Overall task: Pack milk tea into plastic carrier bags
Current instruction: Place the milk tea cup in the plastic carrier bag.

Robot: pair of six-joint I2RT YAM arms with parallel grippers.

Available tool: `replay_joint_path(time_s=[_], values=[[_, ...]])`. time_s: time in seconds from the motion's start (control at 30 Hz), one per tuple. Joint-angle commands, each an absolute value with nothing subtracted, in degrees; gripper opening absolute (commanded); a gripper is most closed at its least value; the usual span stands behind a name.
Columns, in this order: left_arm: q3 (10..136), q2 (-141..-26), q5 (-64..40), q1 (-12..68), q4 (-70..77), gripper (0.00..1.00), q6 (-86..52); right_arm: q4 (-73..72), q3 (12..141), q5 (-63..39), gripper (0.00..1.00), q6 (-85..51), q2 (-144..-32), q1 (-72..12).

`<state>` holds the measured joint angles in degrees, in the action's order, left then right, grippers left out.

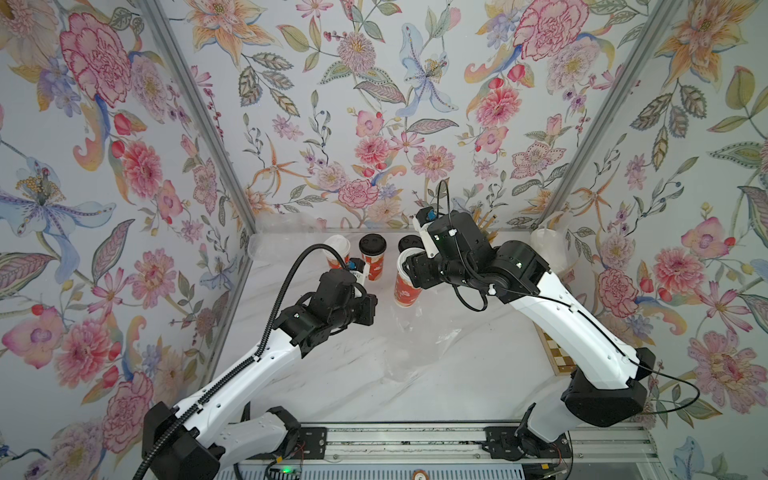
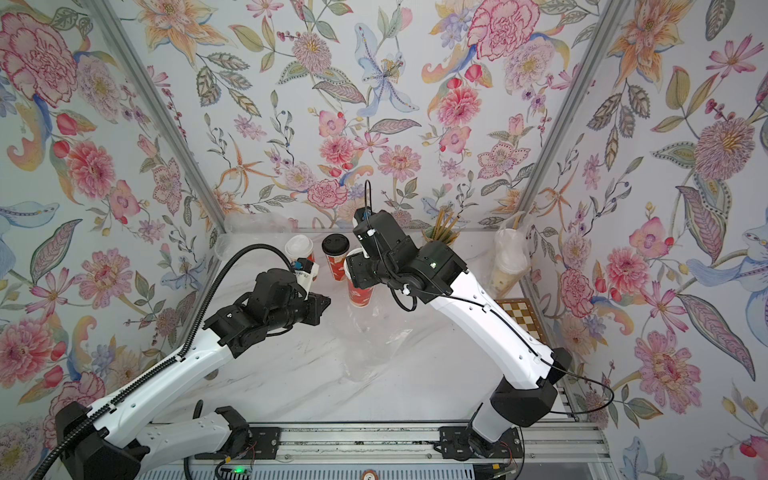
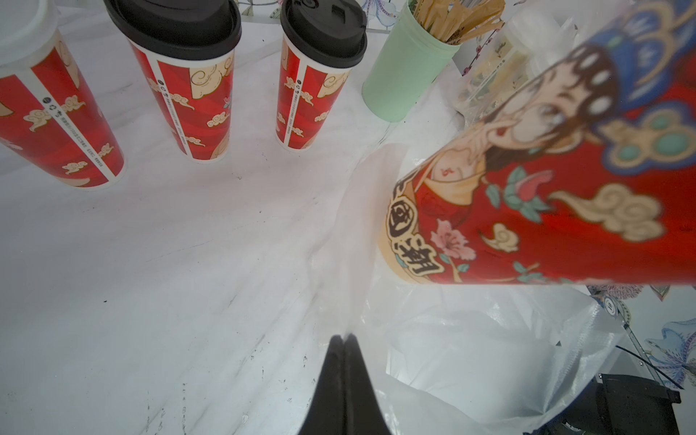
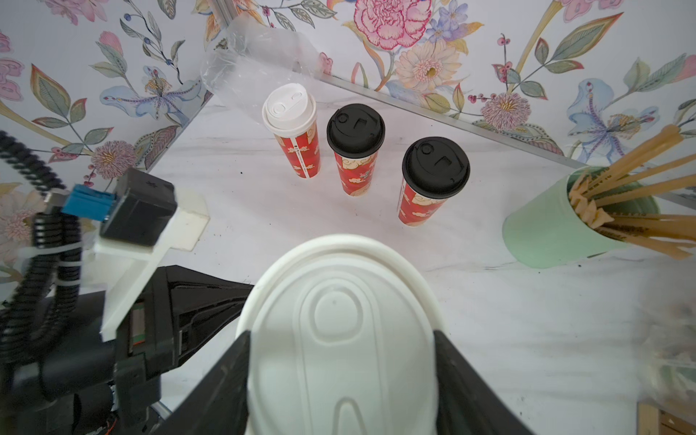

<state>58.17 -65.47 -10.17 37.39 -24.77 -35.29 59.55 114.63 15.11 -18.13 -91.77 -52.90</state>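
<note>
Prob. "国潮" on held cup (image 3: 546, 226)

Four red printed cups (image 4: 297, 154) (image 4: 354, 173) (image 4: 418, 207) (image 3: 546, 211), two white-lidded, two black-lidded; one mint-green cup of straws (image 4: 546, 229); three clear plastic bags, one held up by the left claw, one crumpled in the back corner (image 4: 256, 60), one (image 2: 513, 239) around clear cups (image 2: 503, 282) of unclear number; one chessboard (image 2: 519, 316); two robot arms (image 1: 249, 374) (image 1: 573, 324)

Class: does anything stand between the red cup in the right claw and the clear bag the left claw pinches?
Nothing visible does. The right claw holds the red cup tilted, base beside the clear bag, pinched by the left claw.
</note>
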Motion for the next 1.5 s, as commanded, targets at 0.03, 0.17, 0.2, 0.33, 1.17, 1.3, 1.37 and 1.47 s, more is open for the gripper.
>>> replay_joint_path(time_s=[0.03,0.17,0.2,0.33,1.17,1.3,1.37,1.47], values=[[60.06,-65.58,-11.22,36.75,-24.59,0.00,-34.33,52.13,110.02,16.11,0.55,-19.59,-92.29,-52.32],[60.33,-65.66,-12.36,36.78,-23.52,0.00,-34.63,48.09,105.37,15.81,0.53,-20.36,-92.20,-51.56],[60.36,-65.62,-12.68,36.74,-23.23,0.00,-34.80,47.43,104.43,16.08,0.53,-20.35,-92.22,-51.43],[60.41,-64.66,-14.92,36.74,-20.55,0.00,-35.64,46.05,101.39,16.30,0.51,-20.90,-92.55,-51.05],[62.85,-57.82,-15.24,36.67,-15.59,0.00,-37.90,43.65,92.11,16.79,0.48,-21.49,-94.71,-48.45],[61.43,-57.80,-14.06,36.40,-16.42,0.00,-37.21,41.77,89.44,16.96,0.48,-21.82,-95.10,-47.77],[60.01,-58.35,-13.72,36.23,-16.75,0.00,-36.82,40.55,88.09,17.63,0.51,-22.23,-95.29,-47.71],[58.41,-60.16,-13.35,36.02,-17.69,0.00,-36.39,38.84,86.39,18.32,0.54,-23.01,-95.36,-47.79]])
